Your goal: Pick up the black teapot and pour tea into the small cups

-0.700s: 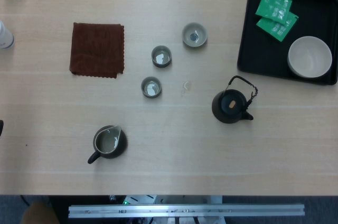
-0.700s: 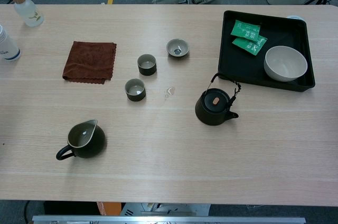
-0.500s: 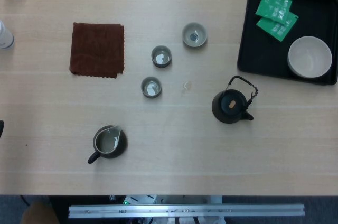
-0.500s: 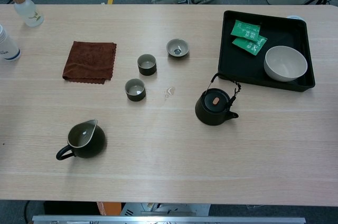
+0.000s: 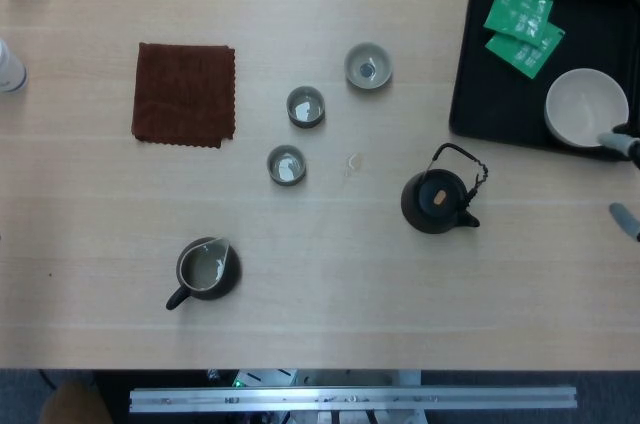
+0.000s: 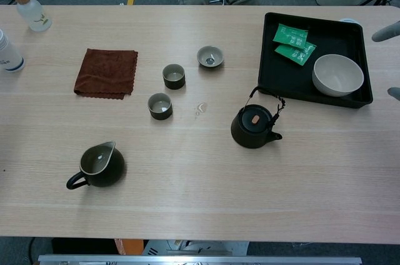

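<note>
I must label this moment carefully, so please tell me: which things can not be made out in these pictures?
- Right hand: both views cut it off at the right edge; only fingertips show, so its pose is unclear.
- Left hand: in neither view.
- Black teapot: the lid hides how much tea is inside.
- Green packets: print too small to read in both views.
- Bottle: cut by the left edge in head view.

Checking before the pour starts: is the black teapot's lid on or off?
On. The black teapot stands upright on the table, its dark lid seated over the opening with the tan knob centred on top.
</note>
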Available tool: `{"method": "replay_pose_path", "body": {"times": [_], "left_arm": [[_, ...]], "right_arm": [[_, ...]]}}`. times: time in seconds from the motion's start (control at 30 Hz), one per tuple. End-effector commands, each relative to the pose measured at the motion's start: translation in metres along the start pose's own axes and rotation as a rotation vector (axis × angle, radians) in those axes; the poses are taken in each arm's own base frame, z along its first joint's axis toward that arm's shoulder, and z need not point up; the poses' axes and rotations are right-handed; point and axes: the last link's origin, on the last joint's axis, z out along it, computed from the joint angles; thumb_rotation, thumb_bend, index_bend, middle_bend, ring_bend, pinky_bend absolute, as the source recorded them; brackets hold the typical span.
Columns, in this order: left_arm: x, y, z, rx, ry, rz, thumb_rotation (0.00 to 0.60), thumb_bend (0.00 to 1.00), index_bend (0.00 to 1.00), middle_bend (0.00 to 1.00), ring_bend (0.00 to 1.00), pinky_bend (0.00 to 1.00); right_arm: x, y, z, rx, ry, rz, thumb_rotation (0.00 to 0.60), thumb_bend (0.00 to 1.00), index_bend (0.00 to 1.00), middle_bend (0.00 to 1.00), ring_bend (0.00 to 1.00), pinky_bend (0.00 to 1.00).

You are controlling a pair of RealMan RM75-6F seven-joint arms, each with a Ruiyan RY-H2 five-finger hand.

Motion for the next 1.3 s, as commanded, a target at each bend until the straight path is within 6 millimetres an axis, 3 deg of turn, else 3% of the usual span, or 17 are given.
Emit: {"method": "replay_pose_path", "body": {"times": [0.03, 0.2, 0.5, 1.3], "left_arm": [[0.001, -0.001, -0.001, 0.004, 0.002, -0.003, 0.600, 0.30, 0.16, 0.12, 0.11, 0.13], [0.002, -0.002, -0.002, 0.007, 0.006, -0.010, 0.600, 0.30, 0.16, 0.12, 0.11, 0.13], [0.002, -0.008, -0.005, 0.027, 0.002, -0.009, 0.600, 0.30, 0.16, 0.12, 0.11, 0.13], [-0.003, -0.017, -0.009, 0.057, -0.030, -0.013, 0.599, 0.30, 0.16, 0.12, 0.11, 0.13]], "right_arm": [[0.001, -0.016, 0.026, 0.080, -0.033, -0.059, 0.600, 0.14, 0.26, 0.27, 0.17, 0.26], [-0.012, -0.030, 0.052, 0.123, -0.109, -0.106, 0.600, 0.07, 0.26, 0.27, 0.17, 0.26], [-0.037, -0.048, 0.089, 0.159, -0.168, -0.156, 0.600, 0.03, 0.26, 0.27, 0.17, 0.26], [-0.094, -0.059, 0.123, 0.153, -0.275, -0.268, 0.600, 0.00, 0.21, 0.22, 0.13, 0.26]]}}
